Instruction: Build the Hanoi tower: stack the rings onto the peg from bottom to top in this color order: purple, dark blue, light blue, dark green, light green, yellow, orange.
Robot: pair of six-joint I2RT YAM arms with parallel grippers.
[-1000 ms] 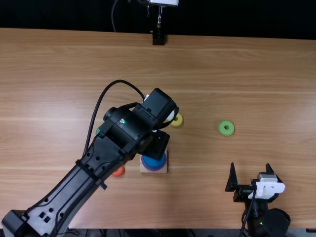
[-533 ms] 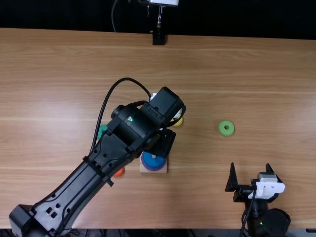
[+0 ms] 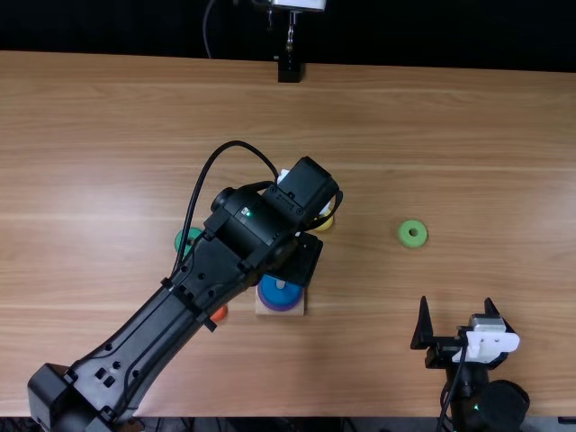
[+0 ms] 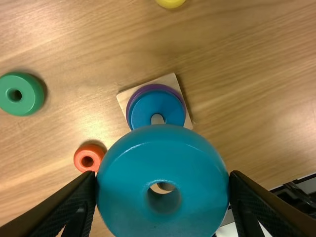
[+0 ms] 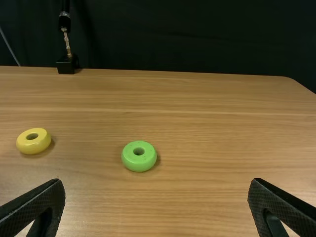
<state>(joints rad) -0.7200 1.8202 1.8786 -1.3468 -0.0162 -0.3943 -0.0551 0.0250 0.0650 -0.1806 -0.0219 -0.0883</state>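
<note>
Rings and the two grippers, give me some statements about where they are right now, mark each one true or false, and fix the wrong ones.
1. The left gripper holds the light blue ring. True.
2. The dark blue ring sits above the purple ring on the peg. True.
3. The orange ring is on the peg. False: the orange ring lies on the table.
4. The right gripper grips the light green ring. False: the right gripper is open and the light green ring lies on the table.
</note>
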